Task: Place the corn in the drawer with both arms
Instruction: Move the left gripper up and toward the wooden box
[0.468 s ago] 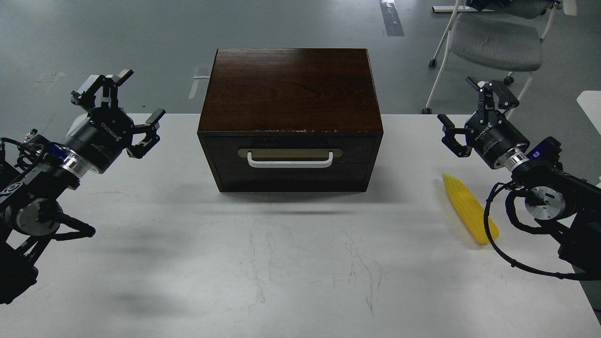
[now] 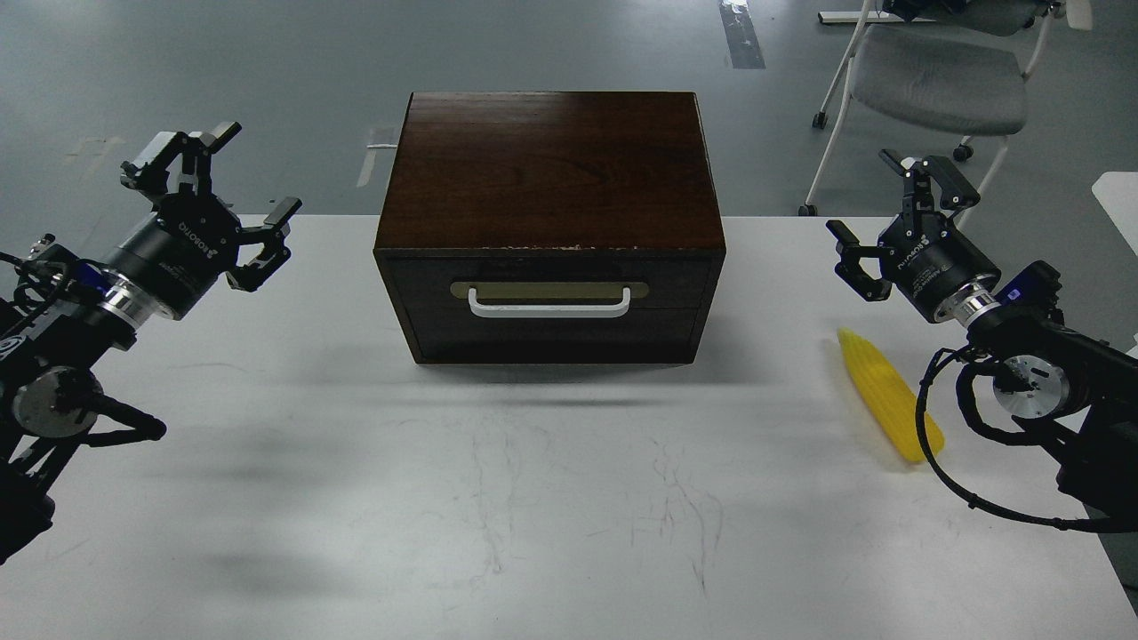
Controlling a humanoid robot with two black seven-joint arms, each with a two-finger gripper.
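The corn (image 2: 885,396) lies on the white table at the right, its tapered end pointing toward the far side; a black cable crosses its near end. The dark brown wooden box (image 2: 549,187) stands at the table's middle back. Its drawer (image 2: 549,311) is shut, with a white bar handle (image 2: 549,308) over a brass plate. My left gripper (image 2: 218,191) is open and empty, raised left of the box. My right gripper (image 2: 893,222) is open and empty, raised right of the box, beyond the corn.
The white table (image 2: 533,498) spreads in front of the box, with its right edge close behind my right arm. A grey office chair (image 2: 942,80) stands on the floor beyond the table at the back right.
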